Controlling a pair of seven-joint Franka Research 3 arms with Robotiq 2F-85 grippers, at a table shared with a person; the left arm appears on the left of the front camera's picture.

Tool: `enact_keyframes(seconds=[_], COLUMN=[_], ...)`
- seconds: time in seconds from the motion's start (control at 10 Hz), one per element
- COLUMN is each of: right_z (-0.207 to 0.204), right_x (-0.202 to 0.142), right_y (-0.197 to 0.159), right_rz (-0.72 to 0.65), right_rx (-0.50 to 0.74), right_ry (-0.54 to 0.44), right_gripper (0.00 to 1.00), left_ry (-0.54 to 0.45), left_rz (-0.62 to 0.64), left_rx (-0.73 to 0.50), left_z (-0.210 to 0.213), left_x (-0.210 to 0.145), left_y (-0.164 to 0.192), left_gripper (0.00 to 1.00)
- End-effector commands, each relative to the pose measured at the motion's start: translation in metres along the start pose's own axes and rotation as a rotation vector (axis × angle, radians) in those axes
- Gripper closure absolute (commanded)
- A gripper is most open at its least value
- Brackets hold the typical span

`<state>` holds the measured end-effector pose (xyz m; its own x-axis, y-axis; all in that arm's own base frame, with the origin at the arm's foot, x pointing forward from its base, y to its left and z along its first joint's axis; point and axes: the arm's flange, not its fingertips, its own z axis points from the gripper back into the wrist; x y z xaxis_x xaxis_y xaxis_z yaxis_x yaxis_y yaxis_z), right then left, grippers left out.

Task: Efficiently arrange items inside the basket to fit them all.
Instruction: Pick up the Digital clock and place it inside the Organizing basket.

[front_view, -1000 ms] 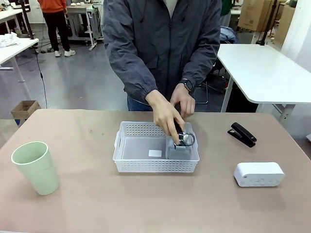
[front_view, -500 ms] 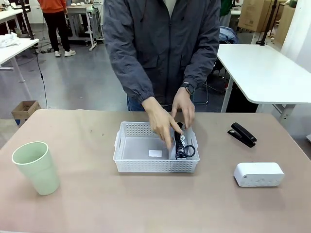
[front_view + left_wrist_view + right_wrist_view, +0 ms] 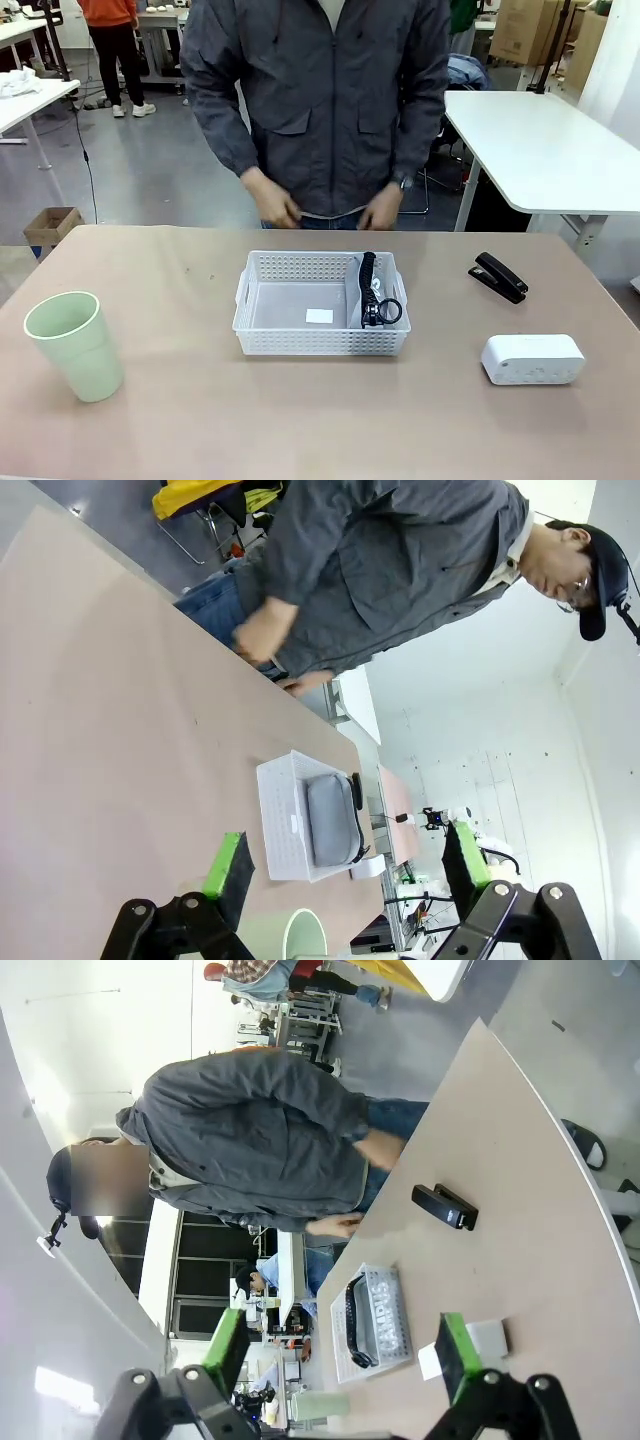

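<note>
The left gripper (image 3: 344,850) and right gripper (image 3: 343,1335) are hanging released, holding nothing. The pouch (image 3: 368,290) is standing on edge at the right end of the basket (image 3: 270,340), while the cup (image 3: 72,345), stapler (image 3: 498,276) and device (image 3: 532,359) are lying outside on the table. If the cup goes in carelessly, it is likely risking knocking the pouch over and crowding out the rest.

Legible print: one item only. "CAMPUS", in block capitals, on the broad side of the grey pouch (image 3: 388,1318) in the white basket (image 3: 338,1345). In the right wrist view the word runs sideways.

Small white label (image 3: 319,316) on the basket floor, front view: any print too small to read.

White device (image 3: 532,359) on the worktop: front markings illegible.
</note>
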<state>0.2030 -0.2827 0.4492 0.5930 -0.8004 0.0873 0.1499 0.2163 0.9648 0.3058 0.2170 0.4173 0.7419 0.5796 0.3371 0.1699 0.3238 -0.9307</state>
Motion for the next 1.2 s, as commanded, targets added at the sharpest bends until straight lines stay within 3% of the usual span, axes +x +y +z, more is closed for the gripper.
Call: enact_keyframes(seconds=[0.0,1.0,1.1], right_z=[-0.001,-0.001,-0.018], right_x=[0.003,0.001,-0.016], right_y=[0.000,0.000,0.011], right_rz=[0.028,-0.002,0.140], right_rx=[0.024,0.007,-0.023], right_ry=[-0.012,-0.004,0.157], right_gripper=[0.00,0.00,0.00], left_ry=[0.008,0.008,0.008], left_rz=[0.000,0.000,0.000], left_rx=[-0.009,-0.009,-0.009], left_z=[0.002,0.002,0.002], left_x=[0.001,0.001,0.001], left_y=[-0.001,-0.001,-0.001], left_gripper=[0.00,0.00,0.00])
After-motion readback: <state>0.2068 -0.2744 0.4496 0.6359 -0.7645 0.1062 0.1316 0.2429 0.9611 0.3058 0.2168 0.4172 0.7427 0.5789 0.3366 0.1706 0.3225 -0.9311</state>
